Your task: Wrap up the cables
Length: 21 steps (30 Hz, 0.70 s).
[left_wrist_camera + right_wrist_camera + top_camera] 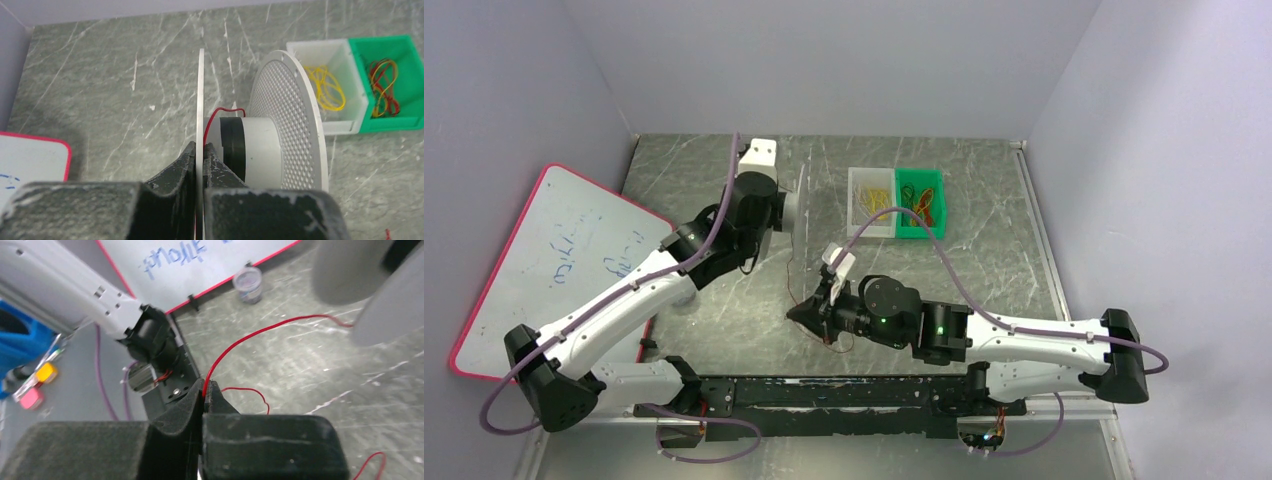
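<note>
- While you had both arms out over the table [1014,200], the step in hand looked to be the winding itself: one cable was being led onto the spool and the rest waited in their bins.
- The white spool [265,150] stood on edge, its axis roughly level. Its thin solid flange [200,85] faced the left arm and its perforated flange faced the bins.
- The white bin [315,44] held yellow cables [327,87]. The green bin [385,40], touching it, held red and orange cables [384,85]. Both sat near the spool at the far side of the table.
- Your left end effector [200,150] was clenched on the solid flange, carrying the spool.
- Your right end effector [204,387] was pinched tight on the red cable [260,332], high over the table on the near side of the spool.
- From that pinch the red cable arced up to the spool, where it looped over the core beside a black band [232,145]. A slack tail lay on the table.
- The next move, as I judge it, called for taking up the slack and laying a turn on the core between the flanges. A wire this fine could slip off or sag.
</note>
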Motion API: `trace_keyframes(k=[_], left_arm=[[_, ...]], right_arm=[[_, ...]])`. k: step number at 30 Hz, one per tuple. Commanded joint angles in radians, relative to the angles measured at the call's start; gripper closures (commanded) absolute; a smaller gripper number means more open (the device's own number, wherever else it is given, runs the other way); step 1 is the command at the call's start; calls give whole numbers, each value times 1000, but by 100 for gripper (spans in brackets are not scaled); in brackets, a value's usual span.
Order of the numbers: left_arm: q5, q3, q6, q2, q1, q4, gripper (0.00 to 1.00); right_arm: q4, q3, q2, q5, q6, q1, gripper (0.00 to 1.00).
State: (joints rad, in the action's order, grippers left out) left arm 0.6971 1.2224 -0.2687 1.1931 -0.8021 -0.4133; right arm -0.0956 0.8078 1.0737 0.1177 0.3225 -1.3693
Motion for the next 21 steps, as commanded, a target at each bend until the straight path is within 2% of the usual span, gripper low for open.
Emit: trace_keyframes(k=[1,7,11,17,21], left_arm=[[28,-53,-23,-45,-5,30,93],[-16,-123,3,-87,-30,-3,93],[-99,-139,56,-105,-35,-43,93],[-243,-148,136,-145,-44,-114,93],[-326,-148,194,-172,-51,-167,93]], right_arm=[[101,103,26,188,-94,-5,100],[121,197,61,355,-188,-3,100],[182,285,107,471,-301,3,100],[299,393,179,534,-459,65,100],[343,422,195,508,-542,147,100]])
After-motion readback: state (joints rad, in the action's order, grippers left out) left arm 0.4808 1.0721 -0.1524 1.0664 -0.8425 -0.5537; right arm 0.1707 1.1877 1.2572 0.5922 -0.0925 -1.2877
